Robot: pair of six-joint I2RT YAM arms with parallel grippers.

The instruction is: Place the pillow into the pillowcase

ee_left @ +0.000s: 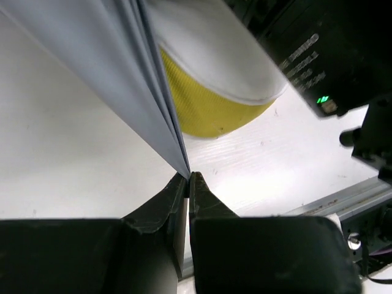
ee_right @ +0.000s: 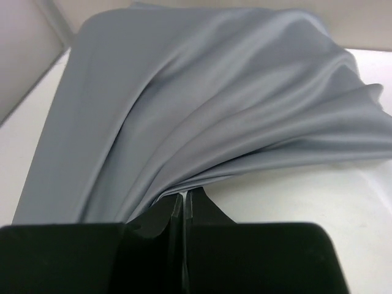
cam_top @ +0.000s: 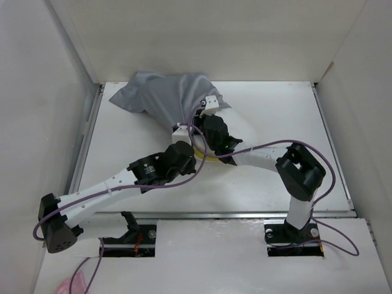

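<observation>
The overhead camera hangs above and behind both arm bases, looking down and forward over the whole flat white counter (cam_top: 275, 110) from well back. The left wrist camera sits just behind the left arm's black fingers (ee_left: 160, 208), low and very close, facing the thick cream foam pillow (ee_left: 214, 49) and its yellow edge band. The right wrist camera peers past the right arm's black fingers (ee_right: 153, 217), equally close. All three catch the thin grey wrinkled fabric pillowcase (ee_right: 202, 104).

pillowcase (ee_right: 202, 110): thin grey cloth, smooth, softly glossy. pillow (ee_left: 214, 43): cream, smooth, matt; its yellow edge band (ee_left: 202, 104), coarse mesh weave. table (ee_left: 73, 159): white, matt, faintly scuffed. rail (ee_left: 343, 196): pale brushed metal.
</observation>
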